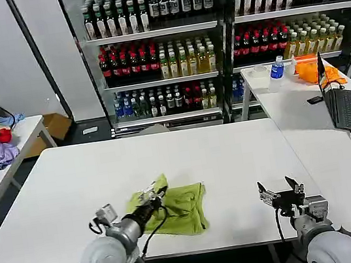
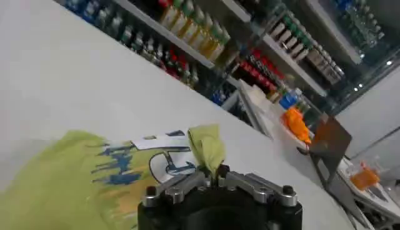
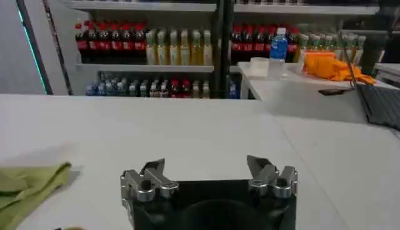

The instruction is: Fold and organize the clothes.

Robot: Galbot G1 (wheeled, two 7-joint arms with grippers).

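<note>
Left gripper [image 1: 153,196]: jaws closed on a raised fold of the lime T-shirt [image 1: 182,208], which lies crumpled at the near centre of the white table [image 1: 71,187]. Right gripper [image 1: 281,191]: jaws wide, holding nothing, hovering over the table's near right part, apart from the T-shirt.

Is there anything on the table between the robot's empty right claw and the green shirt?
No. Bare white table lies between the open right gripper and the green T-shirt. The left gripper already pinches the shirt's far corner.
</note>
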